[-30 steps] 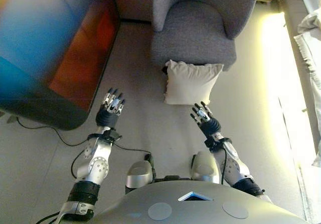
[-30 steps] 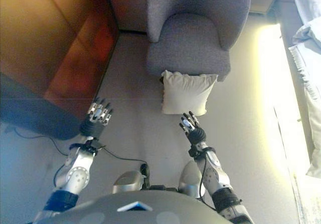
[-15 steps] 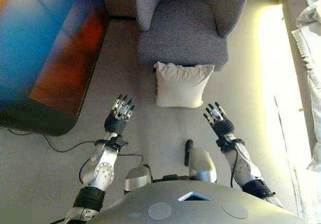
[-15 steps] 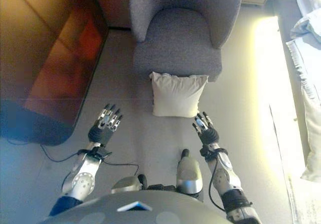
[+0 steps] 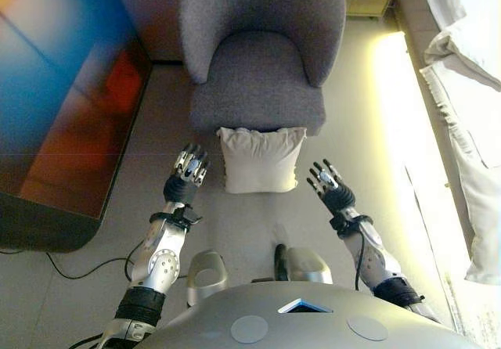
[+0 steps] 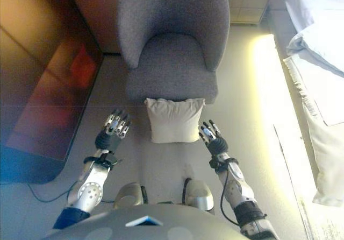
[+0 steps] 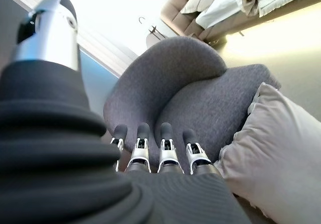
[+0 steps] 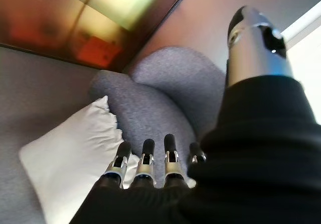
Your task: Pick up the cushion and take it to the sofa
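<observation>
Overhead, the cushion (image 5: pixel 259 160) leans on the floor against the sofa (image 5: pixel 258 67), between both spread, empty robot hands: left robot hand (image 5: pixel 188 174), right robot hand (image 5: pixel 329 188). Wrist views show fingers straight beside it. Close both sides evenly before lifting.

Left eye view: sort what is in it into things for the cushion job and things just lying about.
For the job:
- cushion, on the floor against the armchair
- grey armchair
- left hand, open
- right hand, open

Lying about:
- dark glossy cabinet
- white bedding
</observation>
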`<state>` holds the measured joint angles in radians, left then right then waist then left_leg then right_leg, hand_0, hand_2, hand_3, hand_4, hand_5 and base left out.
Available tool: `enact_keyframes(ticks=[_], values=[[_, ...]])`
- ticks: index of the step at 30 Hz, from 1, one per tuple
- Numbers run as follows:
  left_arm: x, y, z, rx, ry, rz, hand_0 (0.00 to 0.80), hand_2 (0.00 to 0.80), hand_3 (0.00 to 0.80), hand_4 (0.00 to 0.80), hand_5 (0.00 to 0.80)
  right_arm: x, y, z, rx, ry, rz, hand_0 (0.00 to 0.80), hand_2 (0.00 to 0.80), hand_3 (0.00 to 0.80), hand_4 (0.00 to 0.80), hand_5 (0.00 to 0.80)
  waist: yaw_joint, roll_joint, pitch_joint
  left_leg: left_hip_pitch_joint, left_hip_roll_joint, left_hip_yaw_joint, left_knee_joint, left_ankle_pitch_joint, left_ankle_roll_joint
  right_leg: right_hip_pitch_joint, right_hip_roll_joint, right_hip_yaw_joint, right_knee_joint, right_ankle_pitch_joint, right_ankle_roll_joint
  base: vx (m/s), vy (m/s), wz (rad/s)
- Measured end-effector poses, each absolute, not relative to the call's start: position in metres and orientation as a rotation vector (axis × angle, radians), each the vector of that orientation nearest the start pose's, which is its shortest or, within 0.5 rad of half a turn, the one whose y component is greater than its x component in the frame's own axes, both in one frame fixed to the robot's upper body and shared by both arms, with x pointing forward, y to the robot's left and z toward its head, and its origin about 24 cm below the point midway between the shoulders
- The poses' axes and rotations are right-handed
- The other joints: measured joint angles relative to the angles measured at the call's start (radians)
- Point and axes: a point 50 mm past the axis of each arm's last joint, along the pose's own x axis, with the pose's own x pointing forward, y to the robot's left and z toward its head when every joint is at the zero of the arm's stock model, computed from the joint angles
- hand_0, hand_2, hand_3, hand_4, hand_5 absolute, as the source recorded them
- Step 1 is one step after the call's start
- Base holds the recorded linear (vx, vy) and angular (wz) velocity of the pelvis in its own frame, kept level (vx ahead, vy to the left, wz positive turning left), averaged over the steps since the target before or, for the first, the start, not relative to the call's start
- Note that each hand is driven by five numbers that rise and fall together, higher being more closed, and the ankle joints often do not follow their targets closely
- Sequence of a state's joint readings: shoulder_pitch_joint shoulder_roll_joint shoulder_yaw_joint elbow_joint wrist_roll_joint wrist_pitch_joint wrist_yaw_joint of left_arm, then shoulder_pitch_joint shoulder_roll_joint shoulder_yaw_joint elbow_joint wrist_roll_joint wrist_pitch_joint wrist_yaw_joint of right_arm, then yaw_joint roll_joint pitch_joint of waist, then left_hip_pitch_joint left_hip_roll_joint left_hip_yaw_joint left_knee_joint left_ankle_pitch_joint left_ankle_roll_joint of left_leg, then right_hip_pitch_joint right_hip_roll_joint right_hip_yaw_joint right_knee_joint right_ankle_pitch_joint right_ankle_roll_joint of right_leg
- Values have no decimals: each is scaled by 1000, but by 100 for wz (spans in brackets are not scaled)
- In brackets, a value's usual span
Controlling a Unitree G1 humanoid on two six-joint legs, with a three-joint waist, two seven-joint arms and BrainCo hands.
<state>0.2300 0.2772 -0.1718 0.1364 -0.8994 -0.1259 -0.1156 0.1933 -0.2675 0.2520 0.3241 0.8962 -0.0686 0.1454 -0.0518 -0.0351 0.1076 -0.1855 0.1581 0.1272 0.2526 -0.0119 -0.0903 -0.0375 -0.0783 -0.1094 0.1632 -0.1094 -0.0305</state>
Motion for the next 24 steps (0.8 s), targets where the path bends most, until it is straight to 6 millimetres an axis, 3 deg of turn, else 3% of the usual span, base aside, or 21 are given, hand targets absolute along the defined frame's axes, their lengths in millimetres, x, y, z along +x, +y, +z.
enact_keyframes(ticks=[3,4,7,8,9,10,11,12,13,16,19,20,22,24], values=[[188,186,-28,-633,255,-5,0,0,0,0,0,174,-176,-66,607,476,53,0,0,0,0,0,57,33,39,-1,-1,-28,-280,37,-13,53,16,53,-44,-5,20,542,146,-26],[187,187,-28,-633,256,2,0,0,0,0,0,174,-177,-66,605,476,60,0,0,0,0,0,76,43,54,-4,2,-26,-303,44,-14,83,17,76,-59,-10,27,506,147,-50],[176,193,-33,-640,266,43,0,0,0,0,0,168,-177,-68,613,483,73,0,0,0,0,0,115,71,60,-10,18,-17,-248,24,-34,148,1,132,-76,-54,86,443,175,-59],[174,196,-34,-641,262,58,0,0,0,0,0,166,-177,-69,617,489,68,0,0,0,0,0,120,86,48,-19,16,-14,-207,63,-36,162,-12,137,-87,-66,107,432,219,-78],[174,202,-32,-635,242,75,0,0,0,0,0,164,-171,-70,624,499,83,0,0,0,0,0,132,59,53,-20,-8,16,-178,83,-27,166,-45,145,-73,-82,123,499,268,-66],[176,209,-29,-626,221,90,0,0,0,0,0,165,-166,-70,633,498,97,0,0,0,0,0,140,44,63,-20,-15,41,-153,97,-7,166,-57,129,-40,-101,134,488,268,-57],[178,215,-26,-606,210,90,0,0,0,0,0,163,-161,-71,648,502,98,0,0,0,0,0,142,20,61,-18,-34,53,-122,113,25,174,-69,110,1,-112,124,386,226,-38],[180,220,-23,-588,199,90,0,0,0,0,0,165,-156,-71,666,499,96,0,0,0,0,0,150,-2,61,-20,-55,69,-76,70,52,185,-96,78,9,-120,127,313,221,-24],[184,221,-20,-582,186,84,0,0,0,0,0,168,-154,-69,672,489,101,0,0,0,0,0,151,-7,61,-19,-68,77,-41,44,62,193,-117,55,30,-107,143,316,263,-8],[198,218,-10,-575,140,26,0,0,0,0,0,182,-147,-61,681,450,120,0,0,0,0,0,150,17,72,24,-98,101,-18,-12,90,115,-168,25,258,-80,169,367,313,-1],[203,216,-6,-568,124,-20,0,0,0,0,0,191,-138,-55,702,423,131,0,0,0,0,0,149,51,65,90,-107,104,-50,-36,109,45,-211,-12,457,29,147,298,136,1],[205,217,-4,-562,115,-27,0,0,0,0,0,192,-136,-54,707,420,128,0,0,0,0,0,152,50,60,108,-109,109,-67,-40,114,20,-226,-29,489,31,140,296,17,-11],[203,219,-4,-556,117,-42,0,0,0,0,0,193,-134,-54,714,420,123,0,0,0,0,0,151,47,57,141,-114,116,-99,-36,114,2,-260,-80,469,0,141,241,-94,-12],[200,217,-6,-559,124,-70,0,0,0,0,0,190,-136,-56,702,427,119,0,0,0,0,0,137,54,56,166,-103,117,-131,-33,108,-21,-256,-104,364,-19,150,223,-158,-13]])
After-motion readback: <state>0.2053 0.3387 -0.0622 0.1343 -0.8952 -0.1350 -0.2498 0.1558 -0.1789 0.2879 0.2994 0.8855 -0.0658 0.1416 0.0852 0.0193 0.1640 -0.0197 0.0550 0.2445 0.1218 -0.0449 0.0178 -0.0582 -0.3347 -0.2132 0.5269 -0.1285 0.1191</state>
